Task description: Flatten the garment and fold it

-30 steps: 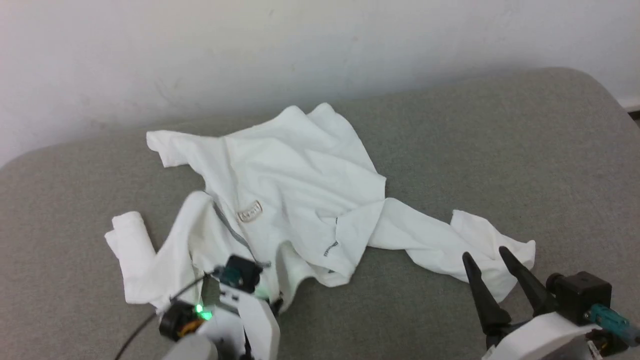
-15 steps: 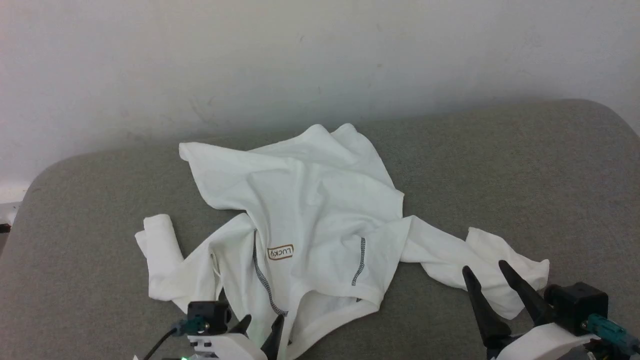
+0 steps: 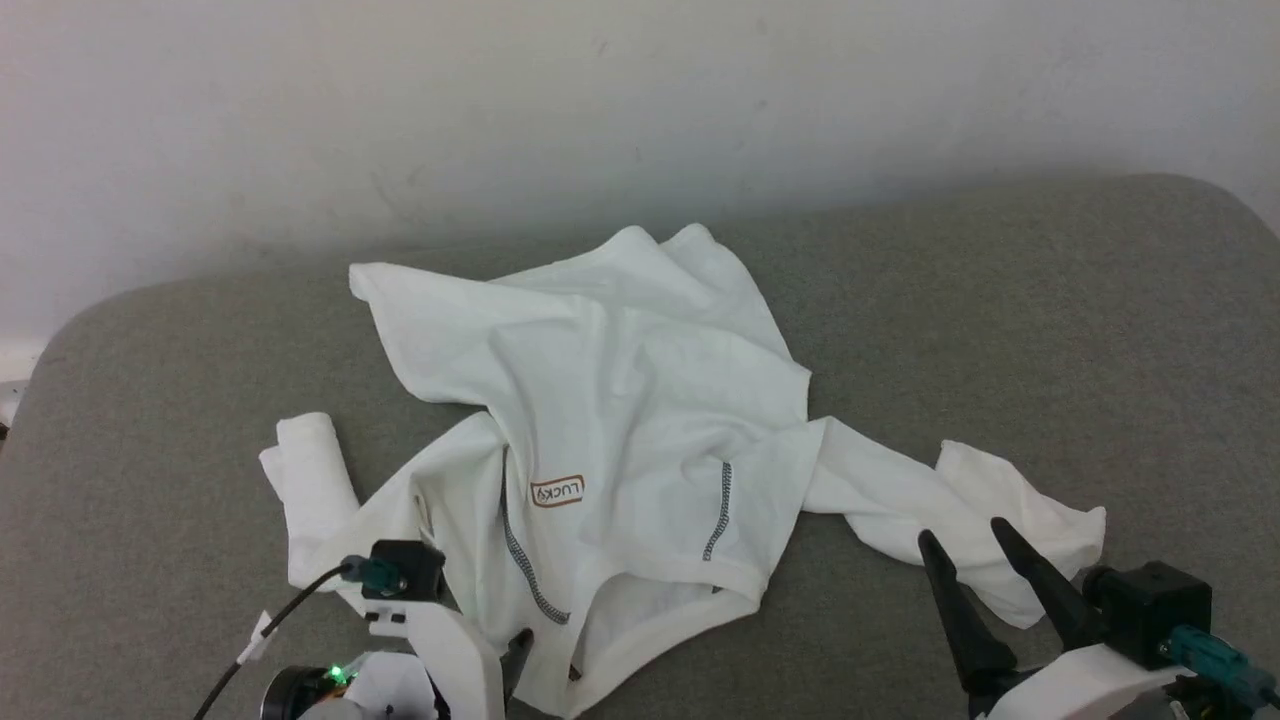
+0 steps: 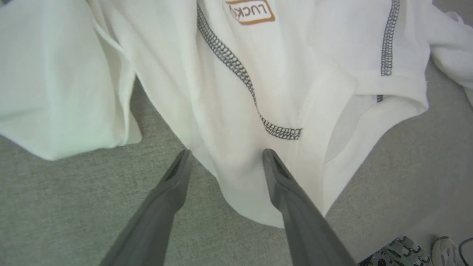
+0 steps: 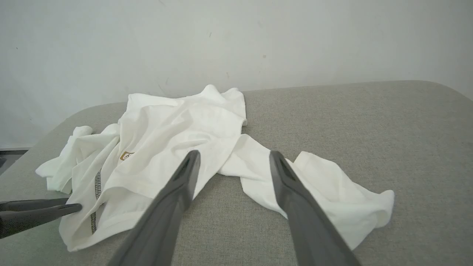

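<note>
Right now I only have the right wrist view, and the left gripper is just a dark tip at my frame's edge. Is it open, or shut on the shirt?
Observer: Open. In the left wrist view the left gripper has its fingers spread, and the garment lies loose between them, not pinched.
Operator: What is nearest its tips?
Observer: The end of the speckled seam, just past them.
Operator: Can you read the logo patch? It's too small here.
Observer: Yes. In the head view the logo patch reads LUCKY.
</note>
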